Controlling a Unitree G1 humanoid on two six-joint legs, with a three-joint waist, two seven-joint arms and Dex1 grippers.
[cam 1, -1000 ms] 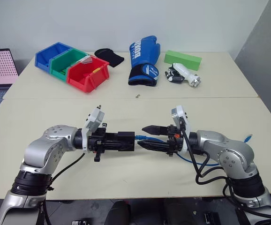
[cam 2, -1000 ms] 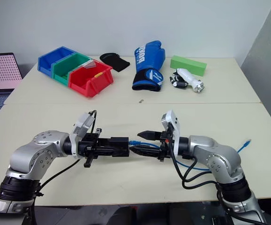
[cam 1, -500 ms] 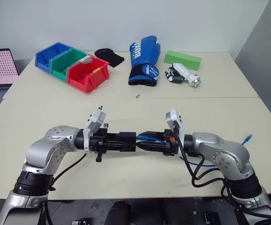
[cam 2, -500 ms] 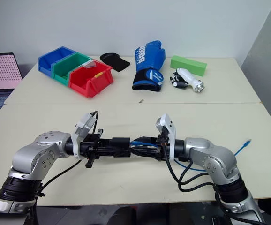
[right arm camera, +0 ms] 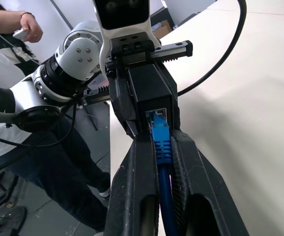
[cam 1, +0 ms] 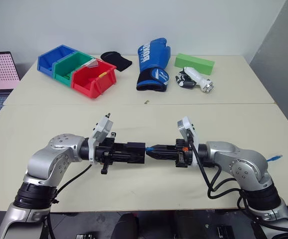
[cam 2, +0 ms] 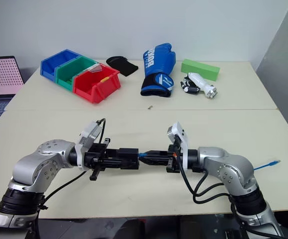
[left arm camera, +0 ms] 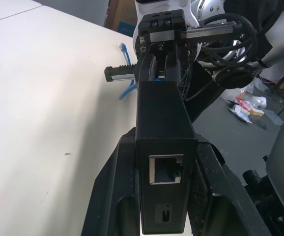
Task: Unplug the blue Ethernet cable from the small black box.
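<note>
Right wrist view: right gripper jaws pinch the ribbed blue Ethernet cable plug; left gripper jaws clamp the matte small black box.

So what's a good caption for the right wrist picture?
Right gripper pinches the blue Ethernet cable plugged into the small black box.

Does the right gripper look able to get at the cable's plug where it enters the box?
Probably yes: the right gripper is shut on the blue Ethernet cable just behind its plug, which still sits in the small black box held by the left gripper. Nothing stands between them.
</note>
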